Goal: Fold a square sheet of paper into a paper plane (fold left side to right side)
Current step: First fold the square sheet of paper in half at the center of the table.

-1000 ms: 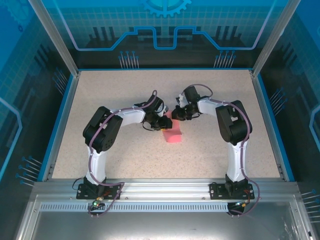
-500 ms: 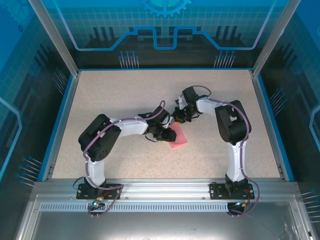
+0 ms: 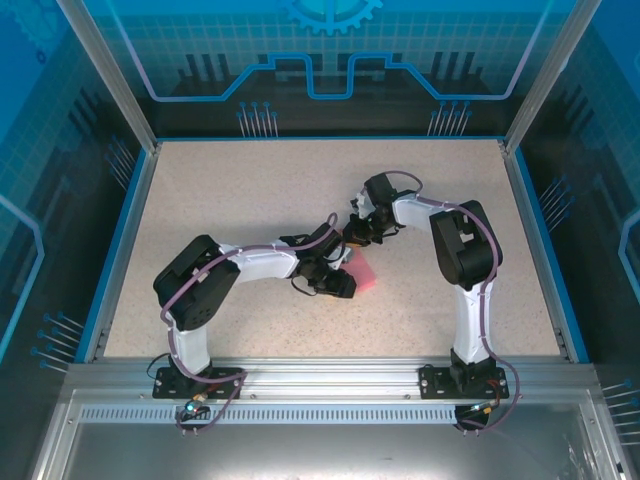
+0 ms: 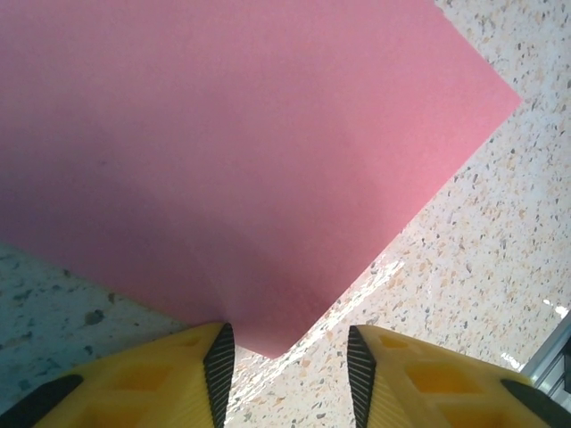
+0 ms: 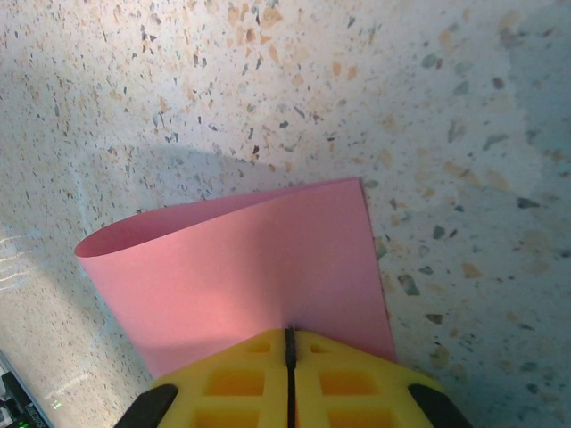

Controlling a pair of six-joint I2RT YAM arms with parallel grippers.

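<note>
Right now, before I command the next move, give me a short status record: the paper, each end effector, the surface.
paper: square sheet of paper, pink, bent over on itself, the bend rounded and not pressed flat
left end effector: jaws apart, a corner of the sheet lying at the gap, not gripped
right end effector: shut on one edge of the sheet
surface: speckled table

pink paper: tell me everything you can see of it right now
The square sheet of paper is thin, matte and plain pink, lying near the middle of the speckled table. In the right wrist view it curls over in a soft, uncreased bend, with one edge pinched in the shut right gripper. In the left wrist view one corner points into the gap of the open left gripper, which is not clamping it.
</note>
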